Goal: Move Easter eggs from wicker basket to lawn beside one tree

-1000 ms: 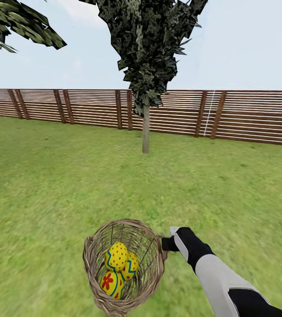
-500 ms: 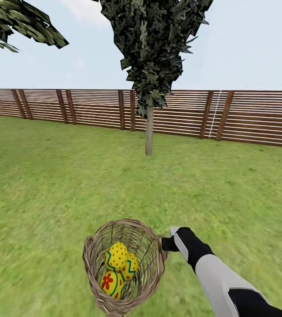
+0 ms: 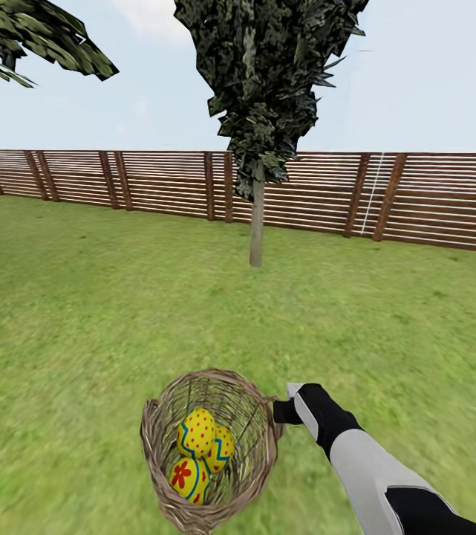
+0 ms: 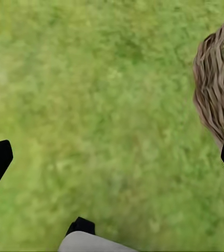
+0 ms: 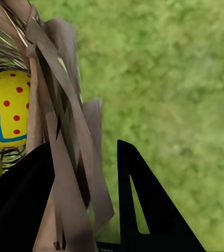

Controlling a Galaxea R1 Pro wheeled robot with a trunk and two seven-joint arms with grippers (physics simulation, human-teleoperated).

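No writing, label, brand, number or sign can be read anywhere in these views. The eggs in the basket carry only painted patterns: red dots, blue zigzags and a red flower, no letters. The fence behind the tree is plain slats, with nothing posted on it.
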